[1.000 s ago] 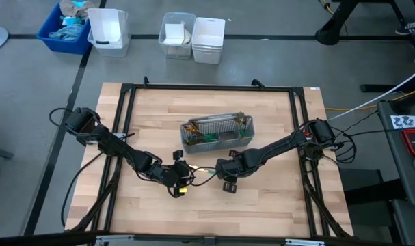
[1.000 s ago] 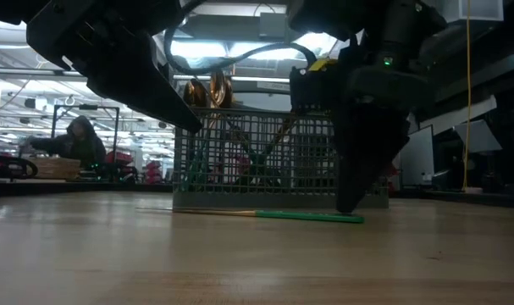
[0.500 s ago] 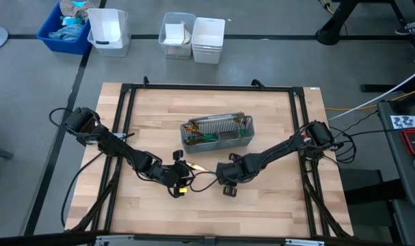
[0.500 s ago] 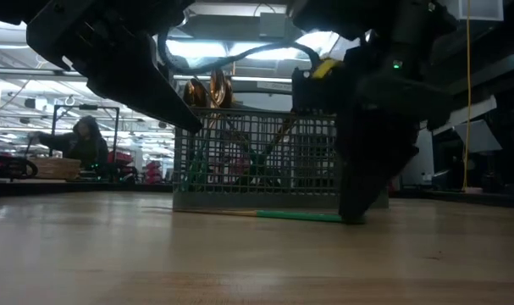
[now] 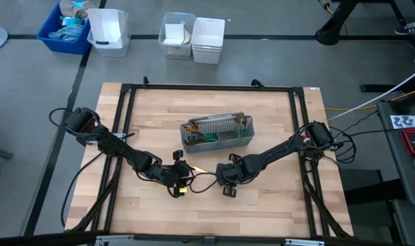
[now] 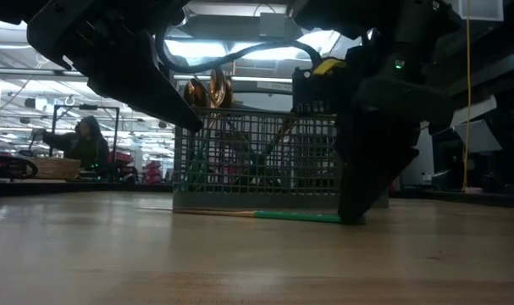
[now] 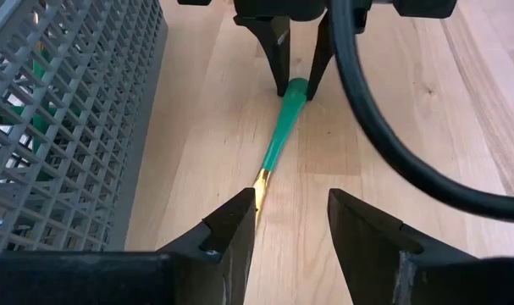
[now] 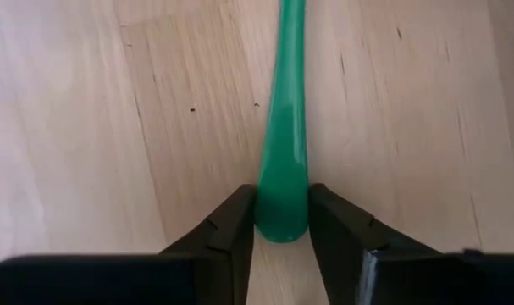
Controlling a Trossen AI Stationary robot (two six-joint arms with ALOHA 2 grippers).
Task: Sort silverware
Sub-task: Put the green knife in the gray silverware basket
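Note:
One piece of silverware lies flat on the table in front of the grey mesh caddy. Its teal handle points toward my right gripper, which is down at table level and closing on the handle's end. Its thin gold neck runs toward my left gripper. That gripper is open and hovers over the neck, one finger on each side, without touching it. The head is hidden, so I cannot tell what kind of piece it is. More teal-handled pieces stand in the caddy, gold heads up. My right gripper has the free end of the teal handle between its two fingers, which stand on the handle's two sides. They come slanting down from the table's right, in line with the handle. The piece lies flat on the wood.
The caddy stands just beyond the lying piece, toward the far edge. A black frame runs round the tabletop. Bare wood lies toward the near edge. Bins sit on the floor beyond the table, and a person shows far off in the room.
My right gripper has come down to the table and moved a little toward the near edge and the left, ending at the end of the teal handle. The piece has stayed where it lay.

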